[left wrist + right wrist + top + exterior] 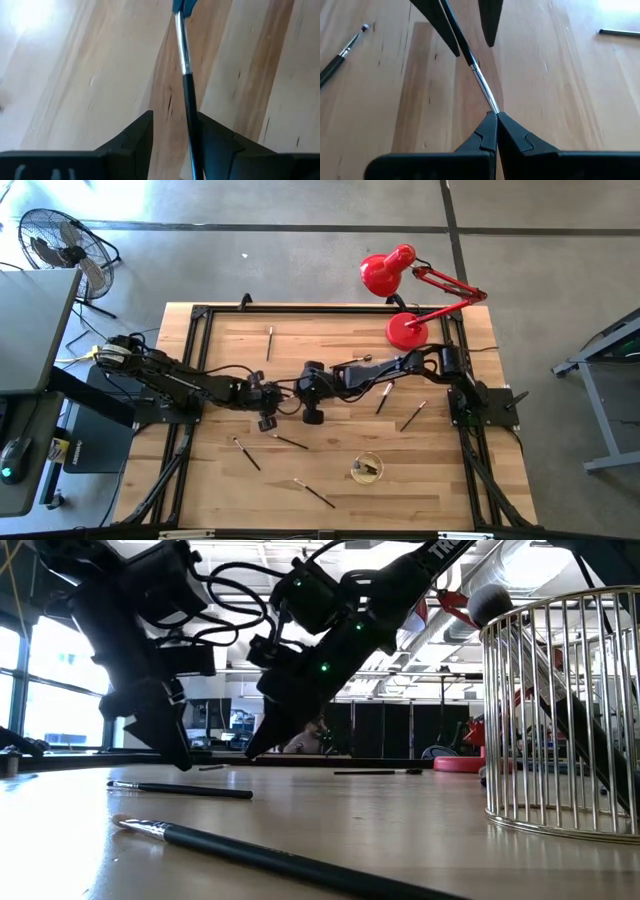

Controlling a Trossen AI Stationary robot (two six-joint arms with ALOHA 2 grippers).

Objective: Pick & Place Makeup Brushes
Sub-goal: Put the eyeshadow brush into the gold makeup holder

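The two arms meet over the middle of the table (pixel 330 480). The right pincer (pixel 495 116) is closed on the silver ferrule end of one brush (pixel 470 60) – its fingertips pinch the tip of it. The dark handle of this same brush runs between the fingers of the left pincer (pixel 175 125), which stand apart; the handle lies against one finger and there is a gap to the other, so this pincer is open around the handle and does not squeeze it. In the low view both pincers hang just above the wood, tilted toward each other, and the brush between them is too thin to make out there.

The other brushes lie loose on the table: one far (pixel 269 343), three to the right of the middle (pixel 383 398) and (pixel 414 416), two near the left arm (pixel 246 454) and (pixel 291 442), and one at the near side (pixel 314 493). A round wire cup (pixel 366 468) stands near and to the right – one brush leans in it. A red lamp (pixel 405 290) stands at the far right corner.
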